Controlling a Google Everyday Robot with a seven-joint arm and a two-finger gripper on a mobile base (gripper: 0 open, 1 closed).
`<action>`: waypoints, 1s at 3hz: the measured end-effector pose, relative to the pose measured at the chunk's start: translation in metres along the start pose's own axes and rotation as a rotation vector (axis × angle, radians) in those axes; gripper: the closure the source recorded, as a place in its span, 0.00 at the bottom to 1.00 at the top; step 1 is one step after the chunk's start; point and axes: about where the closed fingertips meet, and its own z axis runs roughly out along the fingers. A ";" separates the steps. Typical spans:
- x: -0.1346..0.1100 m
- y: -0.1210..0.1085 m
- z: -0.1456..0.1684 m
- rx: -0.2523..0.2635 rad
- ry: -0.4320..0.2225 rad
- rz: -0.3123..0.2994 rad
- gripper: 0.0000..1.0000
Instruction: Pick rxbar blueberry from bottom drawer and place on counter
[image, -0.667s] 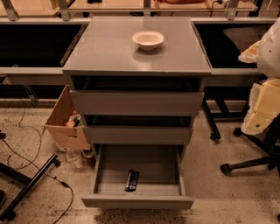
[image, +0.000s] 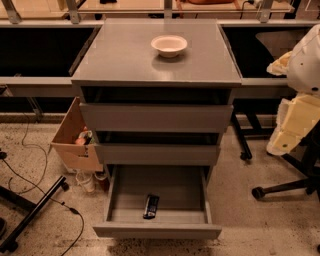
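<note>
Speckled floor (image: 260, 225), grey cabinet (image: 155, 117). bottom drawer (image: 165, 186) pulled open; rxbar blueberry (image: 151, 206) inside, near front. gripper (image: 296, 124) at right edge, well apart from bar; open-or-closed unclear. white bowl (image: 169, 45) on counter (image: 125, 60).

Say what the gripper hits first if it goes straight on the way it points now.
Probably bare floor. The gripper hangs at the right edge, beside the cabinet, apparently pointing down, right of the open bottom drawer and snack bar. Depth unclear.
</note>
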 end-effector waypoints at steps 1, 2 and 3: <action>-0.010 0.001 0.033 0.017 -0.049 0.008 0.00; -0.035 -0.001 0.091 0.033 -0.075 0.012 0.00; -0.072 -0.001 0.172 0.032 -0.080 0.029 0.00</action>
